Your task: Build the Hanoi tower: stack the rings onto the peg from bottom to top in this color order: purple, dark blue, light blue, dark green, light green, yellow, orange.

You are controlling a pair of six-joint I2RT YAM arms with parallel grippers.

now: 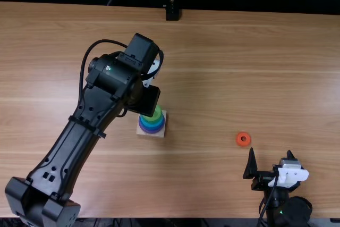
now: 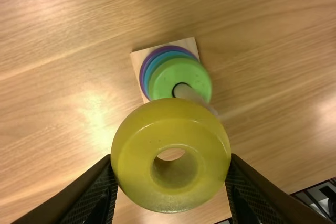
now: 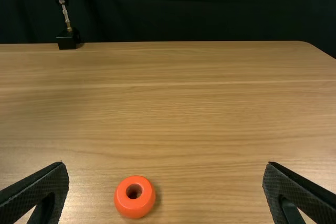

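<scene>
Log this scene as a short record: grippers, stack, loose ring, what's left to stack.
Left gripper: jaws closed on yellow ring
Right gripper: jaws apart, empty
Peg: on square wooden base
Stack, as far as visible: purple ring low, blue above, light green ring on top
Loose: orange ring, on table
To stack: yellow, then orange

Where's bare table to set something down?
Bare wood lies between the peg's wooden base and the orange ring, and from that ring to the table's far edge. It's crowded at the base, under the left arm, and beside the right gripper.
</scene>
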